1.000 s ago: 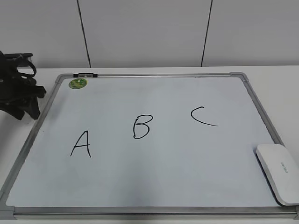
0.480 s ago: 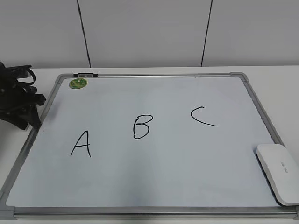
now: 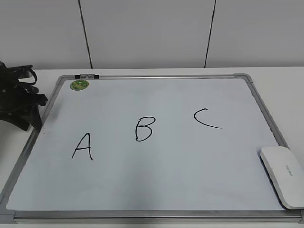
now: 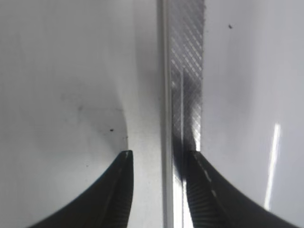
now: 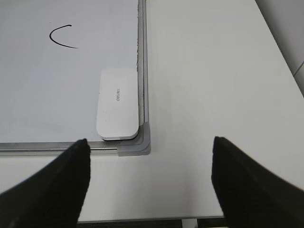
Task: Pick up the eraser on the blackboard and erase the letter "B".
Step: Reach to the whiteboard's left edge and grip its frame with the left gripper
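The eraser [image 3: 283,175] lies flat on the blackboard [image 3: 166,180] in its near right corner; in the right wrist view the eraser [image 5: 118,105] rests against the frame. The letter "B" [image 3: 144,129] is in the board's middle, between "A" [image 3: 82,147] and "C" [image 3: 206,118]. My left gripper [image 3: 29,118] is at the board's left edge; in its wrist view its jaws [image 4: 159,154] stand apart, straddling the metal frame [image 4: 185,71]. My right gripper [image 5: 149,141] is wide open and empty, above the table just off the board's near right corner.
A round green magnet [image 3: 79,85] sits at the board's far left corner. White table [image 5: 213,71] extends to the right of the board. A white panelled wall [image 3: 152,33] stands behind. The table's near edge [image 5: 152,219] runs just below the right gripper.
My left gripper has shifted slightly down and toward the board's left frame, then held still. The eraser and the letters have not moved.
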`<state>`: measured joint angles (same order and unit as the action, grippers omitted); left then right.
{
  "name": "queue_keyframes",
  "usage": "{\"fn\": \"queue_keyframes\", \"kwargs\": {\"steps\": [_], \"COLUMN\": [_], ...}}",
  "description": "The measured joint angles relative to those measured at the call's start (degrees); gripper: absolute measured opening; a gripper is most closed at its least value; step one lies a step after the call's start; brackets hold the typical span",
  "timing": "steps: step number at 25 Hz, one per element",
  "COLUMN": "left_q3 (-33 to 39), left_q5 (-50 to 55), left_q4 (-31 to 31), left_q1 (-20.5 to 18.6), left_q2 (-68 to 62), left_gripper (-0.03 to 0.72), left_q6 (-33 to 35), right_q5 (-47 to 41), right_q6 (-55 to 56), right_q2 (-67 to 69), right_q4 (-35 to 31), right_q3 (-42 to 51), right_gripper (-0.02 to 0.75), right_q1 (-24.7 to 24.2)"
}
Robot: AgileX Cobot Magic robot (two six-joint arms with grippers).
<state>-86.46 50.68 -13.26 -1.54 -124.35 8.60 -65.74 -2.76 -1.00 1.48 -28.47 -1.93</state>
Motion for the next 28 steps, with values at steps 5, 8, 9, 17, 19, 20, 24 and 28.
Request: {"fn": "queue_keyframes", "kwargs": {"steps": [5, 8, 9, 17, 19, 20, 24, 28], "left_q3": [-0.42, -0.42, -0.42, -0.51, -0.51, -0.51, -0.55, -0.64], "left_q5": [0.32, 0.58, 0.58, 0.89, 0.93, 0.93, 1.02, 1.15], "left_q4": [-0.64, -1.51, -1.9, -2.95, -3.05, -3.03, -3.03, -3.07], "left_q1": [0.0, 0.0, 0.0, 0.0, 0.0, 0.0, 0.0, 0.0], "left_q2": [-0.81, -0.9, -0.9, -0.9, -0.9, -0.9, -0.9, -0.9], "left_gripper": [0.274, 0.212, 0.181, 0.031, 0.025, 0.025, 0.024, 0.023], "left_q6": [0.09, 0.09, 0.35, 0.95, 0.95, 0.95, 0.95, 0.95], "right_q5": [0.0, 0.0, 0.0, 0.0, 0.0, 0.0, 0.0, 0.0], "right_q6": [0.0, 0.0, 0.0, 0.0, 0.0, 0.0, 0.0, 0.0], "right_q2": [0.0, 0.0, 0.0, 0.0, 0.0, 0.0, 0.0, 0.0], "right_q4": [0.0, 0.0, 0.0, 0.0, 0.0, 0.0, 0.0, 0.0], "right_q3": [0.0, 0.0, 0.0, 0.0, 0.0, 0.0, 0.0, 0.0], "right_gripper": [0.59, 0.589, 0.589, 0.589, 0.589, 0.59, 0.59, 0.589], "right_q1": [0.0, 0.0, 0.0, 0.0, 0.0, 0.0, 0.0, 0.0]}}
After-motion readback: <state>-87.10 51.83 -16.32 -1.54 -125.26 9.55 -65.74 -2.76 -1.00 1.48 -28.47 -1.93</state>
